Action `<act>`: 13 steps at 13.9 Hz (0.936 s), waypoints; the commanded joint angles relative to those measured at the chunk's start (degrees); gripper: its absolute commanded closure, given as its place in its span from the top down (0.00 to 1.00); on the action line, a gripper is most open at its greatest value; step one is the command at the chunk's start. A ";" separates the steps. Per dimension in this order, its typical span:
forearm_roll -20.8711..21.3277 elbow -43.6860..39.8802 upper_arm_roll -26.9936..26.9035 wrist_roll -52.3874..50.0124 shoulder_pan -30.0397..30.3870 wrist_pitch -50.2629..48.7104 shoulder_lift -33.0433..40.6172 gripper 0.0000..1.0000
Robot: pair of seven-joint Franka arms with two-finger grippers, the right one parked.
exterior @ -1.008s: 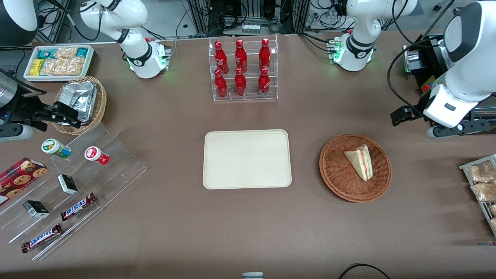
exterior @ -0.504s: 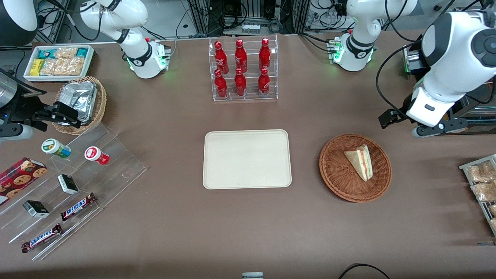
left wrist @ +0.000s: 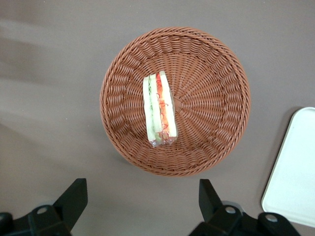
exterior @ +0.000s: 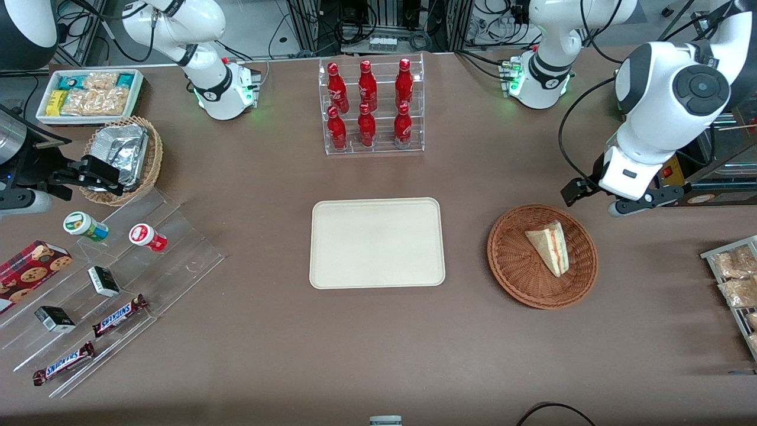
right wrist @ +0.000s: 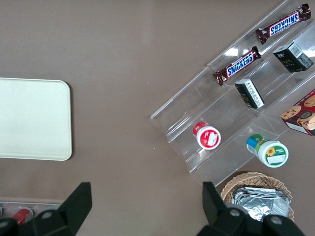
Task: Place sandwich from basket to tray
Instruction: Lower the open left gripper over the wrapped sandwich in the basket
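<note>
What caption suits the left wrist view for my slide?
Open pincer hovering above the triangular white-bread sandwich lying in the round reddish-brown wicker basket, cream rectangular tray beside it.

The front view looked steeply down over the whole table (exterior: 248,355). The left wrist view faced straight down, close above the basket (left wrist: 221,128); both shared basket and tray (exterior: 377,242) edge.
</note>
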State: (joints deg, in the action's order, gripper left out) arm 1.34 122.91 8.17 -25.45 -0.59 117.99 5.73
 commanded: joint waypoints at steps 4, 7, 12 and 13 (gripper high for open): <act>0.51 4.00 0.62 -6.52 0.77 5.58 0.43 1.00; 0.51 6.54 0.62 -10.49 0.77 11.02 -1.06 1.00; 0.51 7.60 3.42 -10.58 0.77 13.67 -5.01 1.00; 0.51 7.60 3.69 -10.50 0.77 14.28 -5.54 1.00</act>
State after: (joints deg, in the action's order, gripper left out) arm 1.34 130.43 9.98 -34.79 -0.54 130.60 1.49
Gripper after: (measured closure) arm 0.000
